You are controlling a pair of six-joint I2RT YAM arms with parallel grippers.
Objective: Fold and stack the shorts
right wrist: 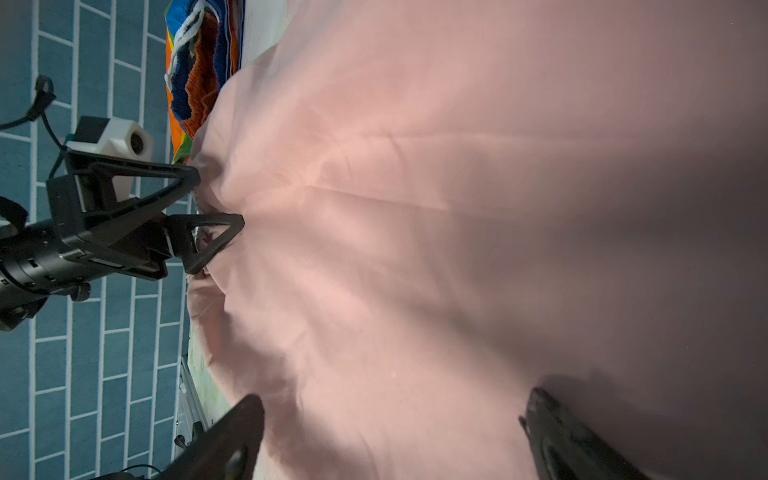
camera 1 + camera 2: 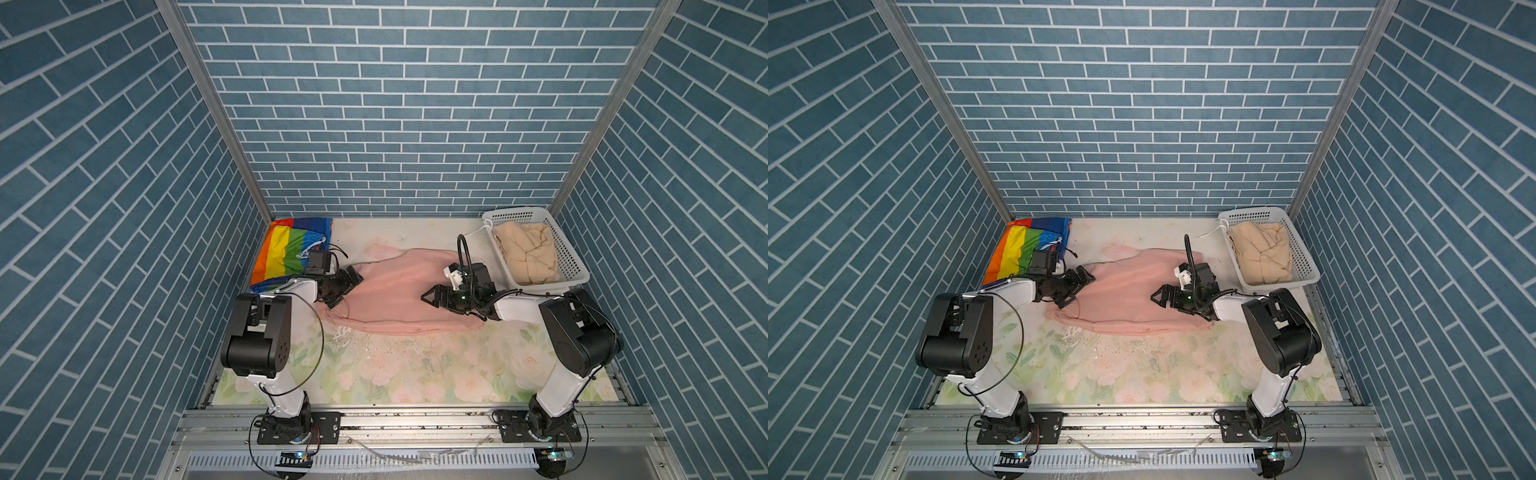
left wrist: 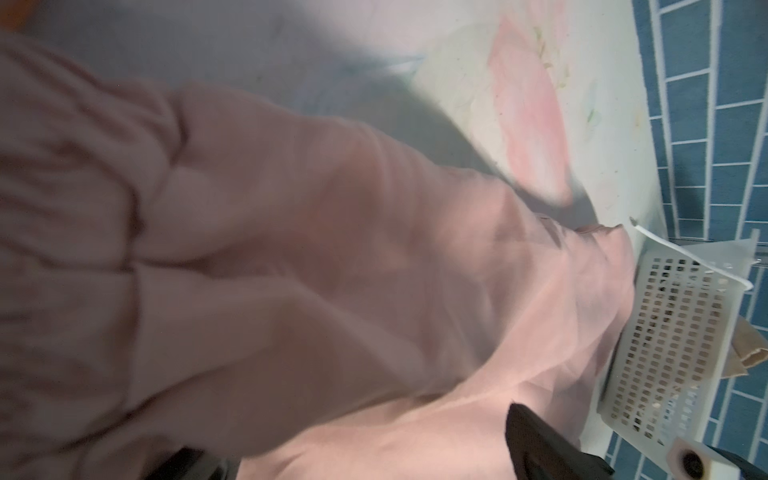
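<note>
Shorts (image 2: 395, 291), pink, spread flat — L hand (image 2: 348, 289), R hand (image 2: 430, 296) open.

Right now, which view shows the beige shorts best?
A top view: the beige shorts lie bunched in the white basket, unobstructed in both top views. The left wrist view catches only a beige corner beyond the basket wall; the right wrist view shows none.

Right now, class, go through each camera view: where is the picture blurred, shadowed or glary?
Left wrist view: the pink shorts are smeared and soft, the basket crisper, a dark shadow on the table beside the cloth. Right wrist view: the cloth dims toward one edge; the left gripper is sharp. Both top views: sharp, walls splayed, a shiny patch on the table.
</note>
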